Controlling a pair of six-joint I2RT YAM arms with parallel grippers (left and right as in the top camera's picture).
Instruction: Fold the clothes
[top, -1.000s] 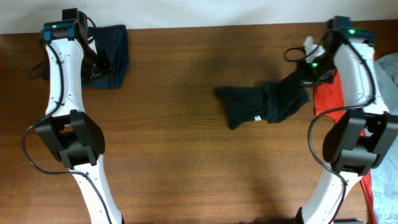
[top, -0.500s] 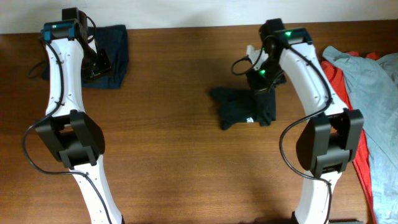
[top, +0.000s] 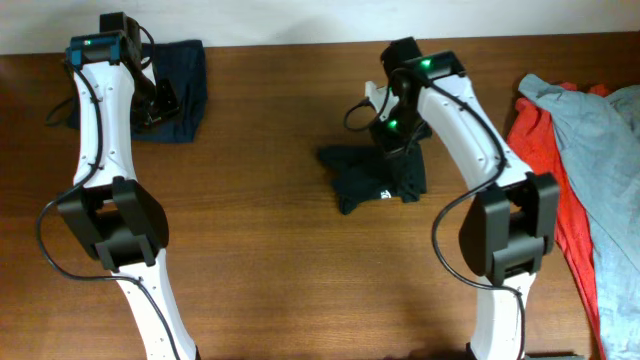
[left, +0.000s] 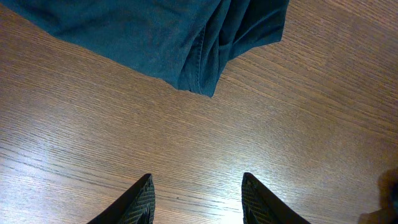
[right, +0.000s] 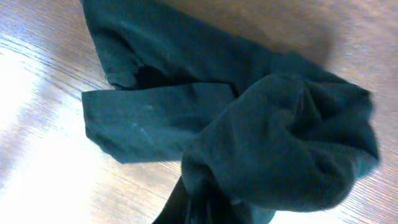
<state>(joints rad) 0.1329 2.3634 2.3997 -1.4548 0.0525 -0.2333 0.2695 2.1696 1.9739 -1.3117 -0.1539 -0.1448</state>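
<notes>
At the far-left corner of the table (top: 260, 260), the left gripper (left: 197, 180) hangs about half open with nothing between its jaws. Bare wood lies under it, and the navy garment (left: 155, 37) sits just ahead of its fingertips. Towards the middle, the black T-shirt (top: 372, 180) lies crumpled. The right gripper (top: 402, 150) is closed on a bunch of its far-right end (the wrist view shows cloth gathered right into the fingers). The shirt's long axis trails leftward from that grip, so the right arm is plainly the nearer one; spreading it flat looks like the next job. The red garment (top: 545, 160) and pale grey-blue garment (top: 600, 130) wait at the right edge.
</notes>
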